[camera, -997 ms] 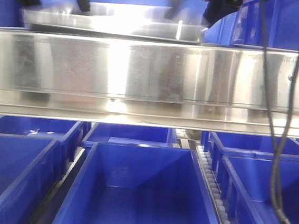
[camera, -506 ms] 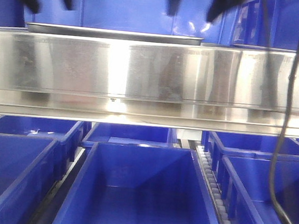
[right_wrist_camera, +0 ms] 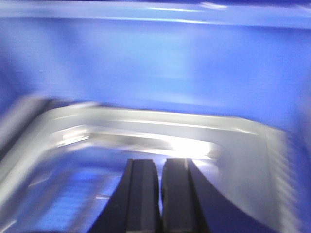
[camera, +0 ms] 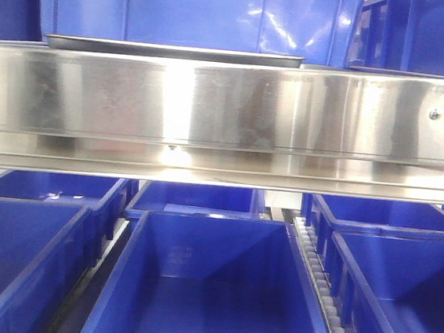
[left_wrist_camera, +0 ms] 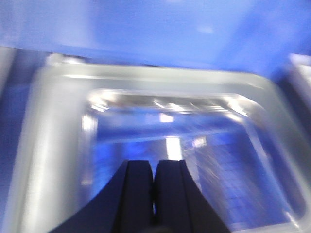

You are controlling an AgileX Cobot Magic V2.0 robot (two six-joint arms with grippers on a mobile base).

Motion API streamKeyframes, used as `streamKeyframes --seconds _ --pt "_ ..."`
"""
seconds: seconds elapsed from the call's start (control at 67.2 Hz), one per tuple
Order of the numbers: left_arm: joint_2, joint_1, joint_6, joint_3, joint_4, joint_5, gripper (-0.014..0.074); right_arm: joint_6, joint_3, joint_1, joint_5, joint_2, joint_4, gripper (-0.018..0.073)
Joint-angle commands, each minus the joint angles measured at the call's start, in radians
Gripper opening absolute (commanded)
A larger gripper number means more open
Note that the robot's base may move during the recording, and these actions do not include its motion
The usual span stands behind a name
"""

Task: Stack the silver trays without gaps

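Left gripper (left_wrist_camera: 154,194) nearest in its wrist view: two dark fingers (left_wrist_camera: 136,194) pressed together, nothing pinched between them, hanging above the silver trays (left_wrist_camera: 146,97). Directly below and ahead of those fingertips, a mirror-bright tray floor with blue reflections; beyond the tips, the far rolled rim; to the left of them, a broad pale rim band. All blurred, so impossible to say whether one tray or several nested.

Right gripper (right_wrist_camera: 160,194) likewise closed on nothing, fingers (right_wrist_camera: 143,194) together, held over a rounded tray corner (right_wrist_camera: 146,126); rim curving away ahead of and to the right of the tips, blue bin wall (right_wrist_camera: 155,58) behind that.

From the front, blue bins (camera: 202,290) closest, then the brushed-steel shelf rail (camera: 227,112), and just past its top edge the trays (camera: 174,51) lying flat and level as one thin dark-edged strip. No grippers visible in that view. No gap between rims discernible there, though mostly hidden by the rail.

Probably stiff, light to moderate in weight, and slick: polished steel offering little grip on the flat floor, likely to skate or clatter if nudged. Best taken by the thin rolled rim along opposite short sides, one gripper each, pinching lip rather than wall. Rounded corners likely to self-seat when lowered square; tilt risks a wedged, gapped stack.
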Motion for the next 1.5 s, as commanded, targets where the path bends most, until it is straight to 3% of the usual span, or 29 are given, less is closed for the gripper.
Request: streamKeyframes --seconds 0.0,0.149,0.238,0.402,0.595,0.759,0.908,1.488 --pt "-0.079 -0.024 0.004 0.115 -0.003 -0.174 -0.0015 -0.016 0.117 0.003 -0.188 -0.080 -0.016 -0.0019" --pt "-0.213 -0.041 0.004 0.324 0.019 -0.403 -0.0015 -0.033 0.316 0.003 -0.368 -0.213 -0.034 -0.0019" --pt "-0.284 -0.041 0.004 0.422 0.024 -0.453 -0.0015 -0.033 0.425 0.003 -0.437 -0.283 -0.061 -0.0019" --pt "-0.443 -0.041 0.004 0.593 0.131 -0.550 -0.0015 -0.035 0.590 0.003 -0.556 -0.422 -0.112 -0.0019" --pt "-0.651 -0.041 0.004 0.645 0.134 -0.550 -0.0015 -0.035 0.653 0.003 -0.558 -0.572 -0.114 -0.0016" --pt "-0.760 -0.041 0.004 0.645 0.138 -0.476 -0.0015 -0.035 0.653 0.003 -0.558 -0.647 -0.114 -0.0016" --pt "-0.781 -0.041 0.004 0.645 0.138 -0.410 -0.0015 -0.035 0.653 0.003 -0.558 -0.668 -0.114 -0.0016" --pt "-0.781 -0.041 0.004 0.645 0.138 -0.410 -0.0015 -0.035 0.653 -0.001 -0.545 -0.666 -0.080 -0.0016"
